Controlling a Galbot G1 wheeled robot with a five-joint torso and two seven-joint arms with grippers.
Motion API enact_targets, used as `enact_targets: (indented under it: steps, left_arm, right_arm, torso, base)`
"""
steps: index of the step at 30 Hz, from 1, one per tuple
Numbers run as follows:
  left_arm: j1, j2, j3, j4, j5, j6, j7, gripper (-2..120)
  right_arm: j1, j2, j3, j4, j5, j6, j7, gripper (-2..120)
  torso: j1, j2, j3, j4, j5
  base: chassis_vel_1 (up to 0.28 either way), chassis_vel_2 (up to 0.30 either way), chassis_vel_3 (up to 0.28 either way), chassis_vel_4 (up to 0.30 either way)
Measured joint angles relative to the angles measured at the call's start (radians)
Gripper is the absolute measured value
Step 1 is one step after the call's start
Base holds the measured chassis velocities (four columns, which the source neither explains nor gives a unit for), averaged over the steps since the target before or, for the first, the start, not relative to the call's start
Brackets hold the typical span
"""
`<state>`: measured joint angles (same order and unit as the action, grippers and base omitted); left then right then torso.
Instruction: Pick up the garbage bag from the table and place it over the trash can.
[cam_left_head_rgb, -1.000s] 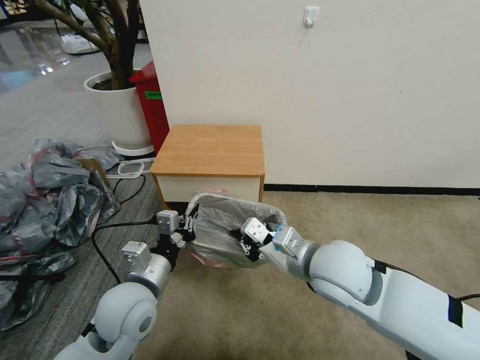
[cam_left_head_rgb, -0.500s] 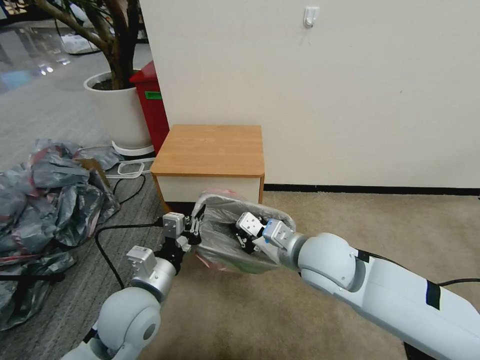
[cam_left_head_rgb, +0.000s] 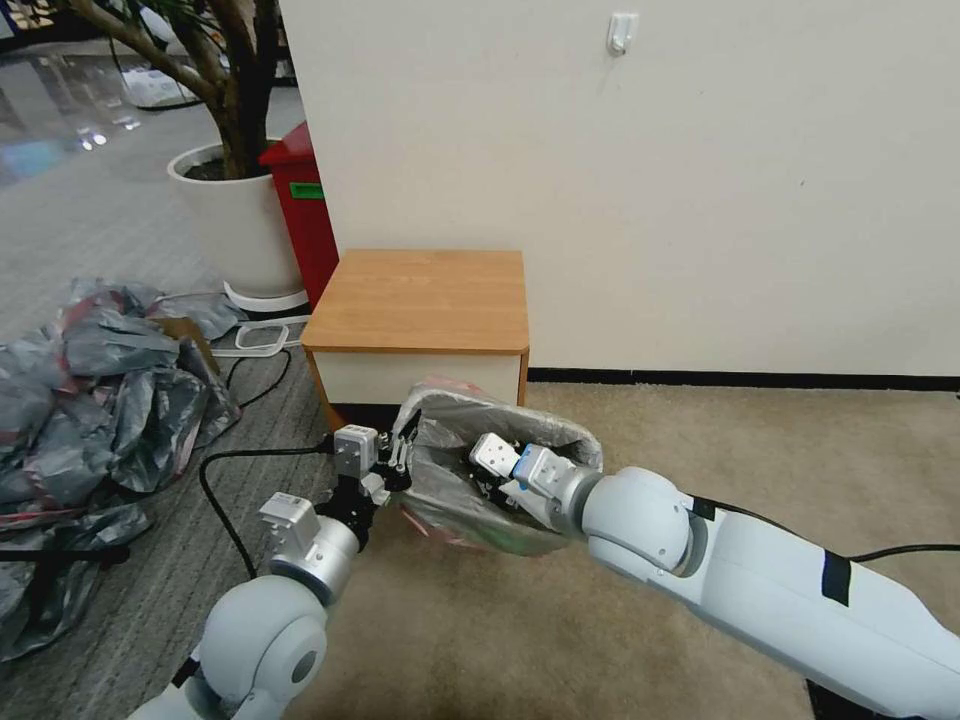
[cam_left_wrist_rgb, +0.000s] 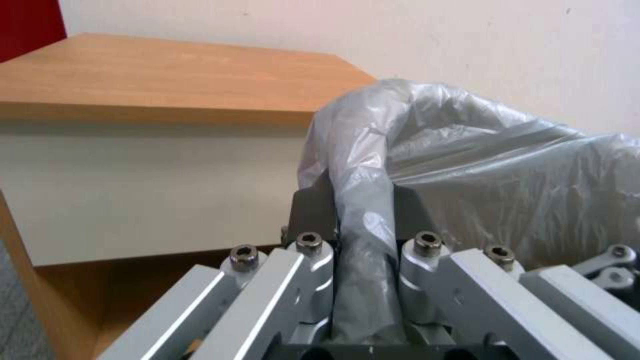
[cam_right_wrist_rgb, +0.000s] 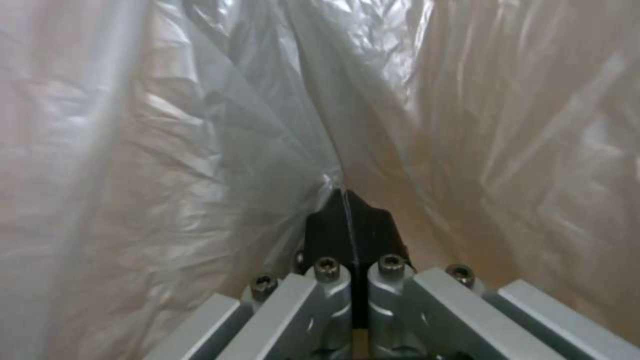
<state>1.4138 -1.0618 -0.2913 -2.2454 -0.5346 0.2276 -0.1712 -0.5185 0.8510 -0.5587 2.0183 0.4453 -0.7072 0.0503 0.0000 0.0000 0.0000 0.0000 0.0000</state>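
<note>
the garbage bag (cam_left_head_rgb: 470, 470) is draped over the trash can (cam_left_head_rgb: 520, 535) at 6 o'clock from the tabletop (cam_left_head_rgb: 420, 300), its rim clenched by the left pincer (cam_left_head_rgb: 402, 462) and its lining pinched by the right pincer (cam_left_head_rgb: 490, 488), with the lining still to be pushed deeper.

No legible text, labels or numbers; green sticker on red bin (cam_left_head_rgb: 300, 215) unreadable.

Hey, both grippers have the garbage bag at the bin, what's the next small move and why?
Probably keep the left gripper shut on the garbage bag's rim while the right gripper pushes the lining deeper. The right gripper is shut on plastic deep inside, and the bag already drapes the trash can before the table.
</note>
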Motion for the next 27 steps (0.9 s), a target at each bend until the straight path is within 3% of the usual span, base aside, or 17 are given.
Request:
enact_targets:
  steps: [9, 27]
  left_arm:
    - [-0.01, 0.0, 0.014, 0.008, 0.078, -0.005, 0.026, 9]
    - [-0.018, -0.004, 0.048, 0.006, 0.136, -0.005, 0.053, 9]
  right_arm:
    - [0.06, 0.002, -0.054, -0.044, 0.003, 0.0, 0.001, 0]
    - [0.111, 0.038, -0.124, -0.109, 0.007, -0.002, 0.027, 0]
  torso:
    - [0.0, 0.0, 0.0, 0.0, 0.0]
    - [0.0, 0.0, 0.0, 0.0, 0.0]
  base:
    - [0.0, 0.0, 0.0, 0.0]
    - [0.0, 0.0, 0.0, 0.0]
